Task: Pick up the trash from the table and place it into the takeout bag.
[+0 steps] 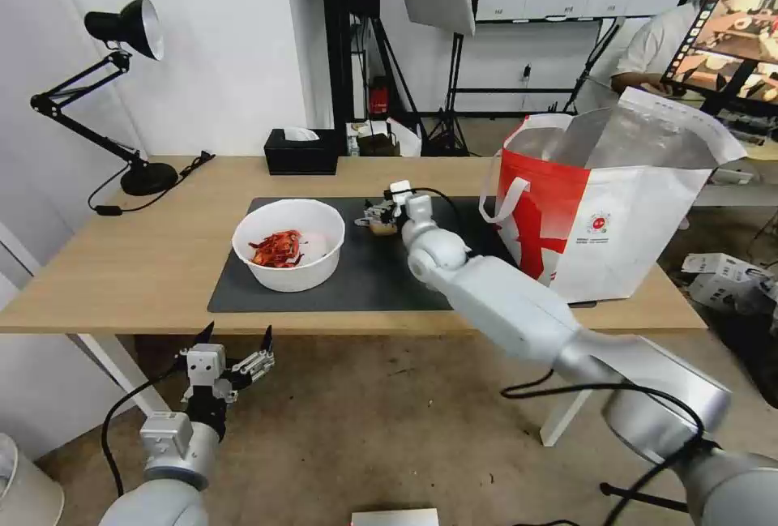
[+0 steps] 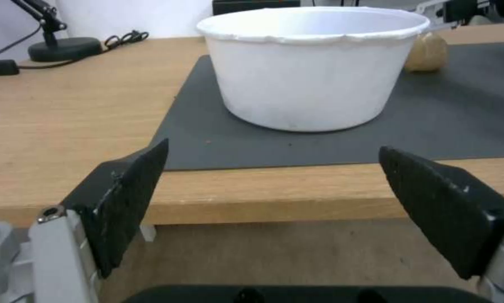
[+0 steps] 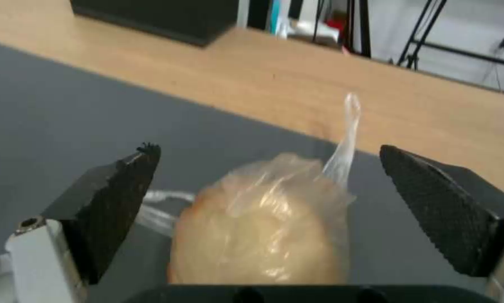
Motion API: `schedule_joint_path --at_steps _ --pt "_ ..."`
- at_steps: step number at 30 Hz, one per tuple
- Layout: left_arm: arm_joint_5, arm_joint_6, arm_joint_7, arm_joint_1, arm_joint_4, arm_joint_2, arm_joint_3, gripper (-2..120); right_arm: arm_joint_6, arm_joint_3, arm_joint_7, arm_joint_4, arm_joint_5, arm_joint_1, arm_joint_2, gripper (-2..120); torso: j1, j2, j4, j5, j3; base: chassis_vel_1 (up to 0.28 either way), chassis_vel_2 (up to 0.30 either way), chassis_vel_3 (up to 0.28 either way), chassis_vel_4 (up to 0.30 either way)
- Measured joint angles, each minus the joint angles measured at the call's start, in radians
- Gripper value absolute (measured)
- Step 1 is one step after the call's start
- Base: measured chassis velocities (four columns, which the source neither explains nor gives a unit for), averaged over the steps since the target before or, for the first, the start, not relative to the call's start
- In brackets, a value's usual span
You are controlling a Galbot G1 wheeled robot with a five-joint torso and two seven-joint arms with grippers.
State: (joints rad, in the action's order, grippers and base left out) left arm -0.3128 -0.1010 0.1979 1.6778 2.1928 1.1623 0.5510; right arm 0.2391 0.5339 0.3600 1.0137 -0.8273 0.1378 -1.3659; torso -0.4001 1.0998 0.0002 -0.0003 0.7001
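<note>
Spread right gripper (image 3: 268, 210) fingers are straddling the bagged lump (image 3: 257, 235), ungrasped; bowl (image 1: 288, 244) waiting; left gripper (image 1: 235, 348) idling open.

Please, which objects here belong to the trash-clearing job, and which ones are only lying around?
Job: white bowl with red scraps; knotted clear bag with beige lump, between the open right gripper fingers; takeout bag; table; open left gripper, below the table edge.

Lying about: black tissue box; desk lamp.
</note>
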Motion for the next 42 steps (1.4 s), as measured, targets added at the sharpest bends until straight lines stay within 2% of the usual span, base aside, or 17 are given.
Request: schedule_joint_path --at_steps 2,12,14,16,19,20,22,23,26,27,30,31,35,37,38,39,42 --pt "-0.002 0.003 0.0 0.001 -0.003 0.0 0.003 100 0.056 -0.003 0.01 -0.023 0.002 -0.007 -0.022 100 0.0 0.0 -0.0002 0.0002 0.0 0.0 0.0 0.0 0.0" --pt "-0.009 0.001 -0.001 0.004 -0.007 -0.002 0.004 100 0.101 -0.012 0.042 -0.066 0.003 0.007 -0.059 99 0.0 0.0 -0.0003 0.0002 0.0 0.0 0.0 0.0 0.0" --pt "-0.009 0.0 -0.001 0.003 -0.009 -0.003 0.004 100 0.118 -0.021 0.071 -0.068 -0.023 0.011 -0.067 91 0.0 0.0 -0.0003 0.0003 0.0 0.0 0.0 0.0 0.0" --pt "-0.009 0.0 -0.001 0.003 -0.009 -0.003 0.004 100 0.123 -0.024 0.079 -0.068 -0.031 0.012 -0.069 89 0.0 0.0 -0.0003 0.0003 0.0 0.0 0.0 0.0 0.0" --pt "-0.009 0.001 -0.001 0.005 -0.01 -0.004 0.005 100 0.14 -0.03 0.104 -0.063 -0.049 0.015 -0.072 73 0.0 0.0 -0.0002 0.0003 0.0 0.0 0.0 0.0 0.0" --pt "-0.009 0.001 -0.001 0.005 -0.01 -0.004 0.005 100 0.14 -0.03 0.104 -0.063 -0.049 0.015 -0.072 73 0.0 0.0 -0.0002 0.0003 0.0 0.0 0.0 0.0 0.0" --pt "-0.009 0.002 0.0 0.009 -0.009 -0.002 0.006 100 0.141 -0.03 0.116 -0.051 -0.058 0.02 -0.066 63 0.0 0.0 -0.0002 0.0003 0.0 0.0 0.0 0.0 0.0" --pt "-0.009 0.002 0.0 0.009 -0.009 -0.002 0.006 100 0.141 -0.03 0.116 -0.051 -0.058 0.02 -0.066 63 0.0 0.0 -0.0002 0.0003 0.0 0.0 0.0 0.0 0.0" --pt "-0.007 0.006 0.0 0.009 -0.009 -0.002 0.006 100 0.141 -0.03 0.127 -0.032 -0.071 0.023 -0.054 46 0.0 0.0 -0.0003 0.0003 0.0 0.0 0.0 0.0 0.0" --pt "-0.007 0.006 0.0 0.009 -0.009 -0.002 0.006 100 0.141 -0.03 0.127 -0.032 -0.071 0.023 -0.054 46 0.0 0.0 -0.0003 0.0003 0.0 0.0 0.0 0.0 0.0" --pt "-0.004 0.016 0.001 0.009 -0.012 -0.003 0.003 100 0.132 -0.03 0.146 0.031 -0.094 0.035 -0.025 31 0.0 0.0 -0.0001 0.0004 0.0 0.0 0.0 0.0 0.0" --pt "-0.004 0.016 0.001 0.009 -0.012 -0.003 0.003 100 0.132 -0.03 0.146 0.031 -0.094 0.035 -0.025 31 0.0 0.0 -0.0001 0.0004 0.0 0.0 0.0 0.0 0.0" --pt "-0.002 0.019 0.002 0.013 -0.004 -0.001 0.003 100 0.09 -0.03 0.18 0.151 -0.073 0.064 0.035 18 0.0 0.0 -0.0001 0.0004 0.0 0.0 0.0 0.0 0.0" --pt "-0.002 0.022 0.003 0.021 0.006 -0.001 0.008 100 0.057 -0.043 0.217 0.299 -0.027 0.101 0.098 11 0.0 0.0 -0.0004 0.0007 0.0 0.0 0.0 0.0 0.0" --pt "-0.002 0.025 0.003 0.025 0.009 -0.001 0.01 100 0.043 -0.052 0.227 0.36 -0.005 0.117 0.127 10 0.0 0.0 -0.0001 0.0007 0.0 0.0 0.0 0.0 0.0" --pt "-0.002 0.025 0.003 0.025 0.009 -0.001 0.01 100 0.043 -0.052 0.227 0.36 -0.005 0.117 0.127 10 0.0 0.0 -0.0001 0.0007 0.0 0.0 0.0 0.0 0.0" --pt "-0.001 0.031 0.004 0.036 0.021 -0.001 0.015 100 -0.007 -0.092 0.257 0.547 0.024 0.163 0.211 8 0.0 0.0 -0.0003 0.0007 0.0 0.0 0.0 0.0 0.0"
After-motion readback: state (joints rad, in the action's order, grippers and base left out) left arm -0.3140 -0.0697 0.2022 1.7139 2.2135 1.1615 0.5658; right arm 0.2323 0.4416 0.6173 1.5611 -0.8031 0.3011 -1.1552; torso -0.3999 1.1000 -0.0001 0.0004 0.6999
